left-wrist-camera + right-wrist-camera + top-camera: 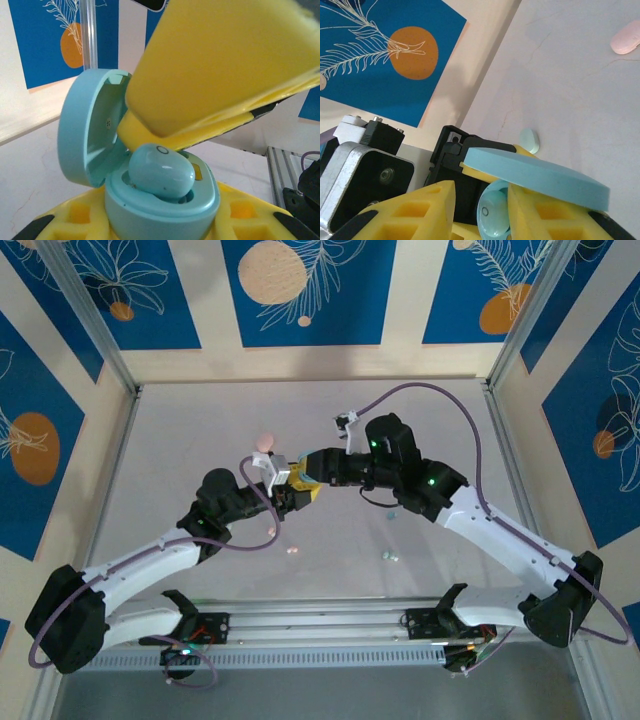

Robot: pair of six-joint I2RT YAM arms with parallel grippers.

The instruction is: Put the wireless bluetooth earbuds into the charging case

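Your left gripper [162, 227] is closed on the pale blue charging case [160, 205], which stands with its lid [90, 135] swung up at 10 o'clock. One pale blue earbud [161, 172] lies in the well of the case, but it sits high and tilted, so I judge it is not fully seated. The right gripper [482, 195] has its yellow fingers [420, 215] on both sides of this earbud. Whether they pinch it or only stand beside it, I cannot tell.

The danger is this: if you pull the right gripper away carelessly, a soft finger may drag the earbud out, and it would drop to the table [200, 440]. A push toward 9 o'clock could press the lid or twist the case in the left grip.

The left wrist view shows you the well and how the earbud sits; from the right wrist the earbud shows between the fingers, below the lid. The top view adds the pink case [264, 442] at 11 o'clock from the grippers, a pink earbud [292, 550] at 6 o'clock and a blue earbud [390, 556] at 4 o'clock.
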